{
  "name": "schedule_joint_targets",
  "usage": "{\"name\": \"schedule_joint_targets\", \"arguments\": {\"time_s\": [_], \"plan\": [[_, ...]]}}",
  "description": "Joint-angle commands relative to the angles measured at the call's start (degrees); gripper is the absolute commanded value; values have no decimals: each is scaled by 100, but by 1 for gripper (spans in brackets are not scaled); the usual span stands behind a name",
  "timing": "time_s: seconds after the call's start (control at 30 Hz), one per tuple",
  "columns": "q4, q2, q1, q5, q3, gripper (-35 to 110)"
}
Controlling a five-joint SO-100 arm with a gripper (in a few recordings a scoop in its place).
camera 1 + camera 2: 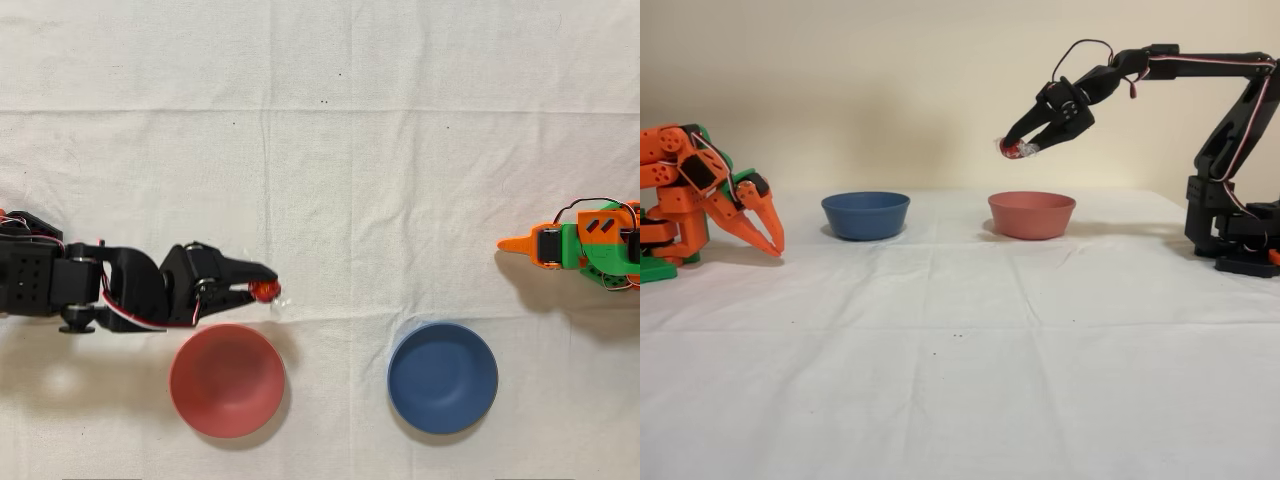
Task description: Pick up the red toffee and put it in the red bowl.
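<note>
Item: red toffee (1011,149), lifted clear of the worktop (960,360), is held pinched in the tool (1016,146), at one o'clock above the red bowl (227,380) in the overhead view; release into the bowl is outstanding.

A shiny red toffee (1013,149) sits in a black gripper (1017,145), beside a matte salmon-red bowl (1031,214), a dark blue bowl (865,214), an idle orange-and-green arm (700,200) and a plain white tablecloth (960,380).

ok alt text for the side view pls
The black arm's hand holds the red toffee in the air above the red bowl. A blue bowl sits to its left on the white cloth, with an idle orange arm at far left.
</note>
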Motion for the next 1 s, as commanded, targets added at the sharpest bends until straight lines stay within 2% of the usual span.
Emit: {"name": "schedule_joint_targets", "arguments": {"time_s": [0.0,0.63,0.97], "plan": [[-176,79,448,-158,-105,7],[-703,-167,2004,-448,132,7],[-923,-105,2320,-378,536,7]]}}
